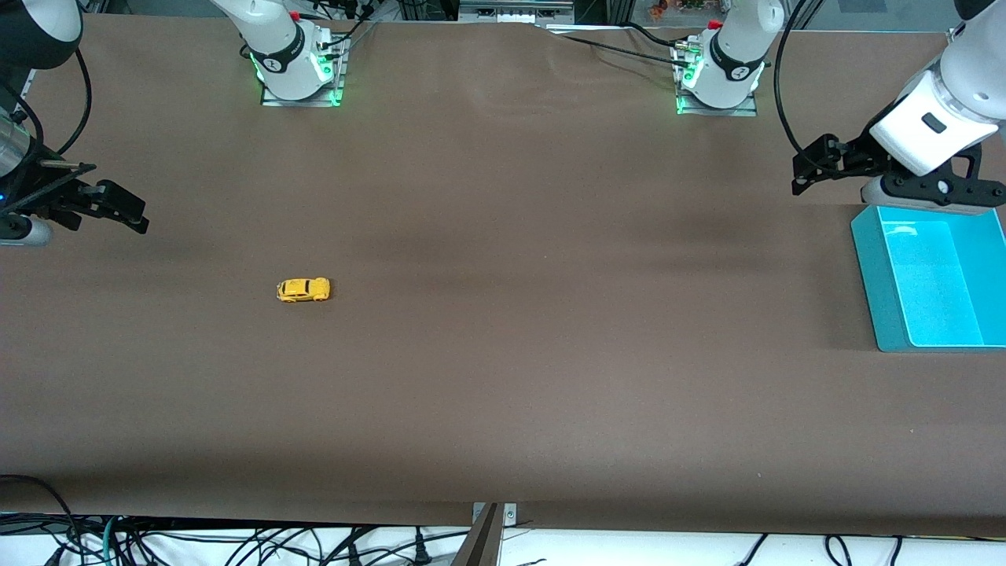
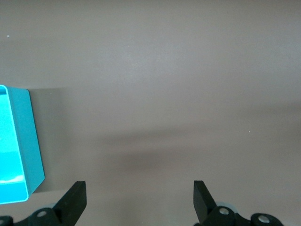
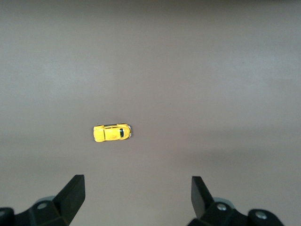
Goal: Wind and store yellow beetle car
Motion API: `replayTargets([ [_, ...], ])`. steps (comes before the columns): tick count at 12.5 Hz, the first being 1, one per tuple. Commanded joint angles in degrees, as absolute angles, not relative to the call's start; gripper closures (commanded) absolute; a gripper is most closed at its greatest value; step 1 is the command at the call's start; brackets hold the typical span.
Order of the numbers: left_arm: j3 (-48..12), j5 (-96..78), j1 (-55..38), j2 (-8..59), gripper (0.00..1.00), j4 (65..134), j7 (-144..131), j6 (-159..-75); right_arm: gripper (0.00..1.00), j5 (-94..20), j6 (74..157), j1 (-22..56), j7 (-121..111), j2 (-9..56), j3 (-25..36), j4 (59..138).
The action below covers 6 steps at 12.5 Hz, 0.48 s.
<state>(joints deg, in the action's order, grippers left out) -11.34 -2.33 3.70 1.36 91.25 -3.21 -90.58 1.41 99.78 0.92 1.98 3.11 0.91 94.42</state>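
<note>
The yellow beetle car [image 1: 303, 290] stands on its wheels on the brown table, toward the right arm's end. It also shows in the right wrist view [image 3: 112, 133], lying ahead of the fingertips and apart from them. My right gripper [image 1: 118, 196] is open and empty, up in the air over the table's edge at the right arm's end; in its own view [image 3: 137, 182] the jaws stand wide apart. My left gripper [image 1: 809, 167] is open and empty, up beside the teal bin [image 1: 872, 275]; its own view [image 2: 139, 188] shows only bare table between the jaws.
The teal bin is open-topped and empty at the left arm's end of the table; its wall shows in the left wrist view [image 2: 28, 141]. Both arm bases [image 1: 299, 71] [image 1: 719, 79] stand at the table's edge farthest from the front camera.
</note>
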Motion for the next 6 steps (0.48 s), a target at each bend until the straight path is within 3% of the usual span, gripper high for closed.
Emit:
replayTargets([
  [1, -11.34, -0.88, 3.43, 4.3, 0.0, 89.74, -2.38, -92.71, 0.0, 0.53, 98.7, 1.05, 2.46, 3.6, 1.05, 92.9],
  [6, -11.34, 0.27, 3.95, 4.92, 0.0, 89.74, -2.46, -93.08, 0.0, 0.35, 99.05, 0.79, 2.02, 3.69, 1.05, 92.81],
])
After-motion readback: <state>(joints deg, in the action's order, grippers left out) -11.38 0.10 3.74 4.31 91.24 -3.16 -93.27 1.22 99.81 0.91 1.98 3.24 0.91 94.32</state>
